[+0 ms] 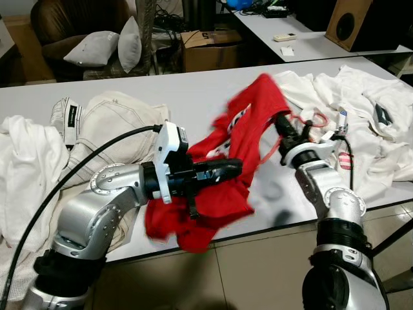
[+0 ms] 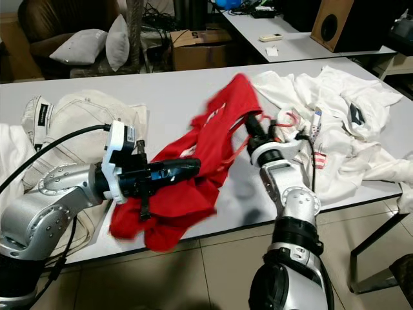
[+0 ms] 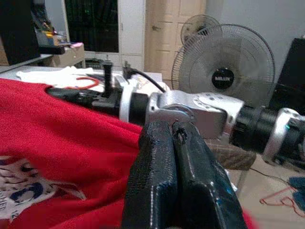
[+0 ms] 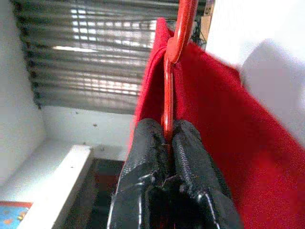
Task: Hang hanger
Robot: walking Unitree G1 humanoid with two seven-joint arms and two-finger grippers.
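A red shirt point(image 1: 219, 200) with a white print is held up over the white table point(image 1: 193, 90) between my two grippers, its lower part reaching about to the front edge. My right gripper point(image 1: 282, 123) is shut on a thin red hanger point(image 4: 180, 28) that runs up inside the shirt's raised end. The hanger's wire point(image 1: 268, 152) shows below that end. My left gripper point(image 1: 237, 167) reaches in from the left, with its fingers point(image 3: 162, 162) pressed together on nothing, beside the shirt. The hanger's hook shows beside my right gripper.
White garments point(image 1: 368, 110) lie piled on the table's right side. Cream trousers point(image 1: 110, 116) and a white cloth point(image 1: 26, 155) lie at the left. Behind the table are a cardboard box point(image 1: 210, 48) and a second table.
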